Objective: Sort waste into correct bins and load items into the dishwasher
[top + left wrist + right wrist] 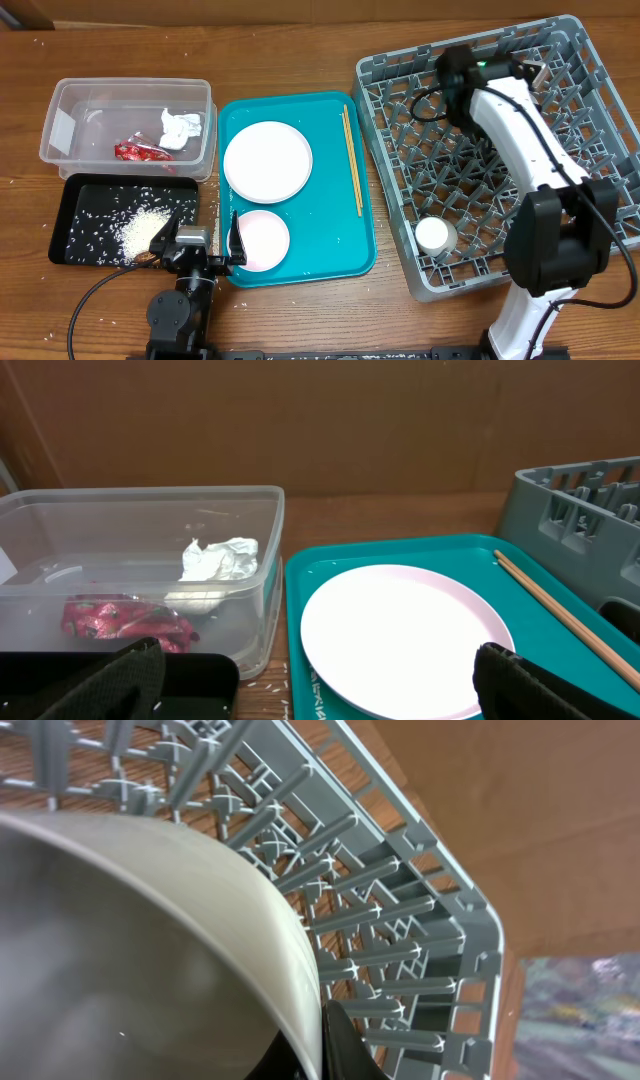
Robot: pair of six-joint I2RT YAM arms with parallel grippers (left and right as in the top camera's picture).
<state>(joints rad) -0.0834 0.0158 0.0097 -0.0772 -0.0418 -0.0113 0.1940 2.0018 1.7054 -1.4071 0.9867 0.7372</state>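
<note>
My right gripper (455,68) is over the far part of the grey dish rack (590,120), shut on the rim of a white bowl (130,940); the wrist view shows the finger (320,1045) pinching the rim above the rack's lattice (400,920). The bowl is hidden in the overhead view. A white cup (434,236) sits in the rack's near corner. My left gripper (205,247) (320,698) is open and empty at the table's front. The large plate (267,161) (400,635), smaller plate (262,239) and chopsticks (352,160) (560,615) lie on the teal tray (340,230).
The clear tub (130,100) (140,510) holds the red wrapper (140,152) (120,622) and white tissue (181,128) (215,560). The black tray (85,200) in front of it holds rice grains (143,232). A few grains lie on the wood.
</note>
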